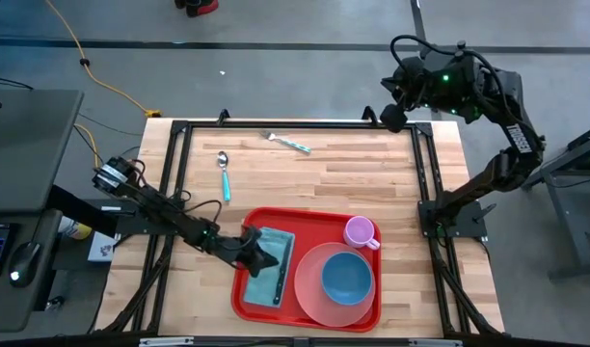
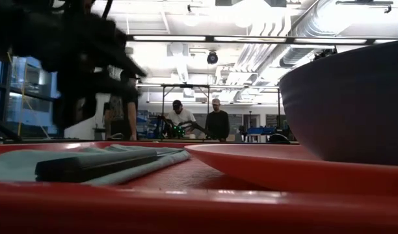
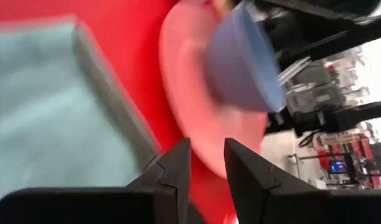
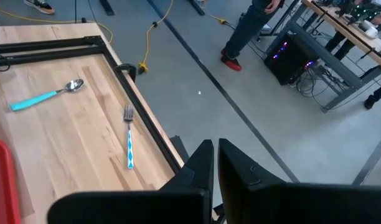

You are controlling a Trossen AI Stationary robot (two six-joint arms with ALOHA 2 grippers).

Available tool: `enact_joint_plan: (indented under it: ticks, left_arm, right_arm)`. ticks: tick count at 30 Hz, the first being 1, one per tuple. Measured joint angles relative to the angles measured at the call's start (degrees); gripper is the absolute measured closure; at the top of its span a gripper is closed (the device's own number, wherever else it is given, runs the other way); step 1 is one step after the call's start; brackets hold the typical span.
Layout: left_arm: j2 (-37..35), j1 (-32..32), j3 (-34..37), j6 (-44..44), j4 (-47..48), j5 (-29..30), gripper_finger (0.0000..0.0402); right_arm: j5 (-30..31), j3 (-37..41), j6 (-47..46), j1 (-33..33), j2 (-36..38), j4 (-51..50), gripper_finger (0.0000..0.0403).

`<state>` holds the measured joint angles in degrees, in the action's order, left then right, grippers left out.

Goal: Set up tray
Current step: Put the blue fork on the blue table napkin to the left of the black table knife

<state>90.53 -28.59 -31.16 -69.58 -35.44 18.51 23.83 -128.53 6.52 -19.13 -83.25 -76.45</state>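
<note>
The red tray lies at the table's near edge. On its left part is a folded teal napkin, with a dark knife lying along the napkin's right side. A salmon plate holds a blue bowl, and a pink cup stands at the tray's far right. My left gripper hovers over the napkin, narrowly open with nothing between its fingers. In the low view the knife rests flat on the napkin. My right gripper waits, shut, beyond the far right corner.
A teal-handled spoon and a teal-handled fork lie on the bare wood far of the tray. A black frame rail runs round the table. People stand in the room behind.
</note>
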Motion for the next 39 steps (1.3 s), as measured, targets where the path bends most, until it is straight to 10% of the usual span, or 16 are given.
enact_joint_plan:
  ticks: [22, 39]
  left_arm:
    - [-35.55, 22.44, -0.07, 53.95, 10.65, -5.43, 0.0275]
    - [-63.66, 30.48, -11.14, 74.14, 39.59, -6.31, 0.0275]
  right_arm:
    - [-12.37, 0.02, -4.37, 0.06, -0.01, -4.02, 0.0403]
    - [-15.96, 0.04, -9.06, 2.7, -11.52, -4.65, 0.0403]
